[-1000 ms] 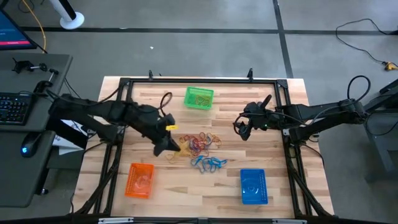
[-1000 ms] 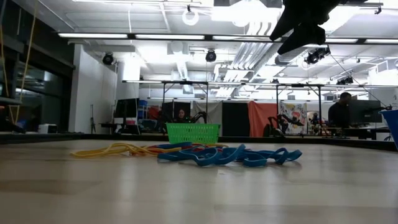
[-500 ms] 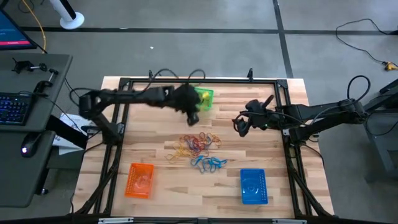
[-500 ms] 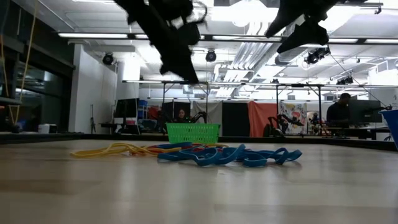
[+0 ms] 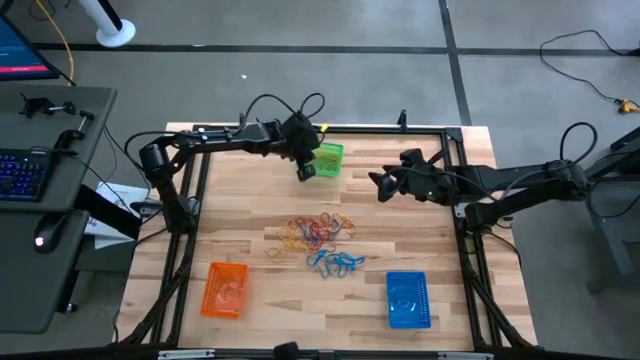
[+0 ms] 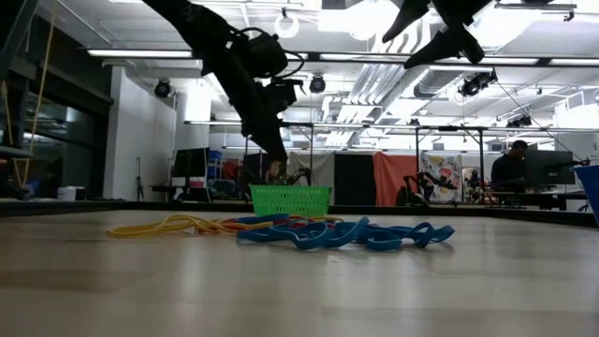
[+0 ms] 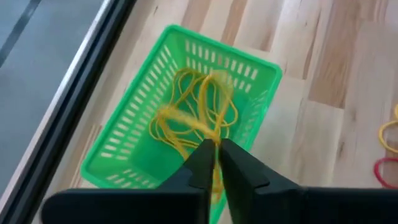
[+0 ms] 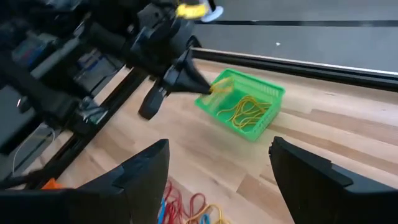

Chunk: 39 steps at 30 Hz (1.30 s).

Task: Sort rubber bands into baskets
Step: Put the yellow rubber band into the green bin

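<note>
A wooden table seen from above carries three mesh baskets. The green basket sits near the far edge, the orange basket at the near left and the blue basket at the near right. A mixed pile of rubber bands lies at the centre, between them. The left gripper hangs just above the green basket's edge, its fingers almost together and pinching a yellow band that dangles over the yellow bands lying in the basket. The right gripper hovers right of the green basket, spread wide and holding nothing.
</note>
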{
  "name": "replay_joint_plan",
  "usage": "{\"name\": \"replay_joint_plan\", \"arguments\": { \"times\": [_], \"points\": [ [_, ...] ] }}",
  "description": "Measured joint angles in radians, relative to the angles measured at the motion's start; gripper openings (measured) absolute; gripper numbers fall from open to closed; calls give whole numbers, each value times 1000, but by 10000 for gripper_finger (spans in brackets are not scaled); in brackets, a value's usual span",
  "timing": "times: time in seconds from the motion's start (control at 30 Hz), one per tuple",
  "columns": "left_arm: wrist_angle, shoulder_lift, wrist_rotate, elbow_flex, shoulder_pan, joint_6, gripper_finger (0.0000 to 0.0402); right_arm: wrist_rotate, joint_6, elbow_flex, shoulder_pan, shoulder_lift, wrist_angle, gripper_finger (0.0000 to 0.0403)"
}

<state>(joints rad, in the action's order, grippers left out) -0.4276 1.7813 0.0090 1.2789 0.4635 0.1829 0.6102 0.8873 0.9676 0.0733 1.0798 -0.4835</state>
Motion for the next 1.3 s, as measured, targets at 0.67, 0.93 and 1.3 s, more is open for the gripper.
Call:
{"name": "replay_joint_plan", "arguments": {
  "times": [0.67, 0.93, 1.3],
  "points": [
    [-115, -129, -11, 0, -29, -177, 231, -176, -188, 0, -102, 0, 14, 265],
    [-309, -234, -9, 3, -159, -326, 232, -262, -305, 0, -109, 0, 9, 265],
    [-456, -229, -30, -108, -649, -578, 232, -303, -360, 0, -108, 0, -21, 265]
  ]
}}
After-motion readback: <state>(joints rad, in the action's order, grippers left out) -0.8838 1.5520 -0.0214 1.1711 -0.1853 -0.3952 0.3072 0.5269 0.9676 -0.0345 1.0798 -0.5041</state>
